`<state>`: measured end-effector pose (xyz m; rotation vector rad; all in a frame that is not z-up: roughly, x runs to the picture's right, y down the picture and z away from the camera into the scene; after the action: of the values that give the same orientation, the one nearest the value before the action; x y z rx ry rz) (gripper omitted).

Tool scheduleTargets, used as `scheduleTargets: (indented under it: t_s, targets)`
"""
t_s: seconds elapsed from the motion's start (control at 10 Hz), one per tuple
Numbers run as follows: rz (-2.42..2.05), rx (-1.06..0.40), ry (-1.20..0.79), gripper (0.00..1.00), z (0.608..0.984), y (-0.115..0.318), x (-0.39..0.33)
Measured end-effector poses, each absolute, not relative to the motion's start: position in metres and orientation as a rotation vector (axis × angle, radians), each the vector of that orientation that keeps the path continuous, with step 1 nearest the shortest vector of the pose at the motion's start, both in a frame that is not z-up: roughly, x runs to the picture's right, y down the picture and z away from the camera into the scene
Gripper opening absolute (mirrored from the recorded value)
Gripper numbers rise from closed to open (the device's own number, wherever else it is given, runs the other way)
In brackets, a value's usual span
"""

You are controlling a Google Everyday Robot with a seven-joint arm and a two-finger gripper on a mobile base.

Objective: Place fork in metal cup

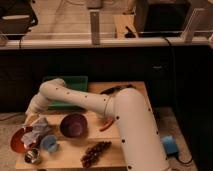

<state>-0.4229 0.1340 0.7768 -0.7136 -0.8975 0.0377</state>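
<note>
From my station I see the white arm (127,125) rising from the lower right of the camera view, bulky at the base. It bends at a rounded elbow over the wooden table (112,142). From there the forearm reaches left across the front of the green bin (70,82), and near the table's left edge it turns steeply down. The gripper (33,118) hangs at the end of that drop, low over the table's left side. It is right at the upper edge of a crumpled pale cloth (39,131). It blends into the cloth, so I cannot tell whether it is spread or pressed together, or whether it holds anything.

The metal cup (32,156) stands upright at the near left corner of the table. It is below the gripper and apart from it, with the cloth between them. I cannot make out the fork.

A reddish-brown bowl (18,141) sits just above and left of the metal cup, partly under the cloth. A light blue cup (50,144) stands just to the metal cup's right. Further right are a dark purple bowl (73,125) and a bunch of dark grapes (95,152) near the front edge. A small red item (107,125) lies by the arm's base.
</note>
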Motion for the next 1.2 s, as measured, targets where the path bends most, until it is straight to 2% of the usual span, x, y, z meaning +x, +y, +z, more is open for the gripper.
scheduleTargets:
  t_s: [0.2, 1.0, 1.1, 1.2]
  targets:
    - [0.117, -0.690, -0.953, 0.80, 0.777, 0.134, -0.418]
    - [0.094, -0.731, -0.934, 0.78, 0.791, 0.143, -0.451]
    - [0.088, -0.736, -0.931, 0.73, 0.793, 0.145, -0.453]
    - [0.082, -0.739, -0.927, 0.61, 0.795, 0.146, -0.455]
